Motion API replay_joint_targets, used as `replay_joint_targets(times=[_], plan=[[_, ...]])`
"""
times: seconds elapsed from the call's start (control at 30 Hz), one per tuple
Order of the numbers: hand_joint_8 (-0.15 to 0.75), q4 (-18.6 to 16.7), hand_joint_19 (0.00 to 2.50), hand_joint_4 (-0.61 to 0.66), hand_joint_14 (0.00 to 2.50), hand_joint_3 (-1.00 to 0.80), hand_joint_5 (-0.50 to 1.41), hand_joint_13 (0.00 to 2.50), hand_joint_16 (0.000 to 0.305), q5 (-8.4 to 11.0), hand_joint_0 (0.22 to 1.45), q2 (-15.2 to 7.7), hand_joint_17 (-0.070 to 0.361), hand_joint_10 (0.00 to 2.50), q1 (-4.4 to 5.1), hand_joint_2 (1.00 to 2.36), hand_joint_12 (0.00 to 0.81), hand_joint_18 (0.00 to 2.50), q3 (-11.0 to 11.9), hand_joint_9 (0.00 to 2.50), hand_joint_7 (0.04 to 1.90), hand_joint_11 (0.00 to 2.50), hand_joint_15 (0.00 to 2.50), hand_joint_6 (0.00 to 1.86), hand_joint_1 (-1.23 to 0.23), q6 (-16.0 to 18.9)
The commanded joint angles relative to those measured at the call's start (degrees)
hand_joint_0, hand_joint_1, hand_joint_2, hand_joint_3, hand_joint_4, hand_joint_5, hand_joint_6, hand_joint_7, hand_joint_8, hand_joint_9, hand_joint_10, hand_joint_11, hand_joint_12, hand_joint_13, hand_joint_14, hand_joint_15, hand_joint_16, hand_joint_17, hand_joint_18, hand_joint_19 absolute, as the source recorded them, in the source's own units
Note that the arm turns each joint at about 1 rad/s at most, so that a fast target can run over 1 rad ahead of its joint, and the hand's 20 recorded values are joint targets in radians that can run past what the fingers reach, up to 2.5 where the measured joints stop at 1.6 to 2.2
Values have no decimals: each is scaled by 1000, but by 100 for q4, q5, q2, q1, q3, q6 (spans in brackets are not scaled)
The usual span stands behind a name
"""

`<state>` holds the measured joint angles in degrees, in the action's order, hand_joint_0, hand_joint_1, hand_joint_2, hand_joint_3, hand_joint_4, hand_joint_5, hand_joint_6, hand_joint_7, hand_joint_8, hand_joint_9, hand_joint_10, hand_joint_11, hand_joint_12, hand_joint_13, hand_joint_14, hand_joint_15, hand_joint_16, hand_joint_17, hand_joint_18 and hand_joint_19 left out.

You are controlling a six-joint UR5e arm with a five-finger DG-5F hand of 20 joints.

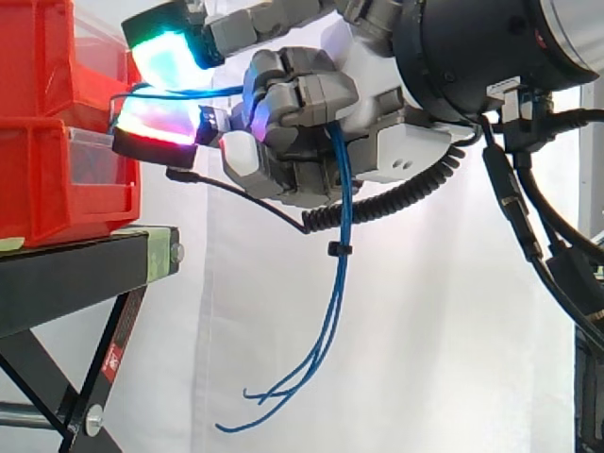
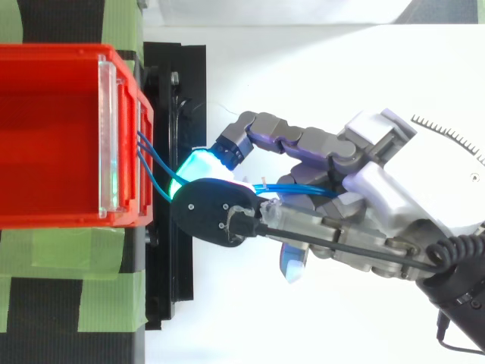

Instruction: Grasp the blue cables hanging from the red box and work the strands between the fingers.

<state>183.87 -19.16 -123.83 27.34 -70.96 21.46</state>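
Thin blue cables come out of the front of the red box and run to the right into my hand. My fingers are curled round the strands, which pass through the hand and hang down below it, tied by a small black band, with loose ends near the bottom. In the top view the blue cables leave the red box and pass between my glowing fingertips into the curled hand.
The red bins are stacked on a black stand with green tape on its top. A white curtain hangs behind. The arm comes in from the upper right.
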Motion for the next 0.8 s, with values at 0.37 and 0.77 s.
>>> replay_joint_targets(times=[0.37,0.77], plan=[[524,-26,585,251,2500,-348,427,1986,246,0,899,-1,185,2500,8,1017,623,2500,-6,1955,1342,2500,1614,9,-591,-2],[524,-35,585,238,2500,95,480,1986,246,0,1045,-1,185,2500,0,1007,623,2500,-6,1955,1364,2500,1614,8,-653,-2]])
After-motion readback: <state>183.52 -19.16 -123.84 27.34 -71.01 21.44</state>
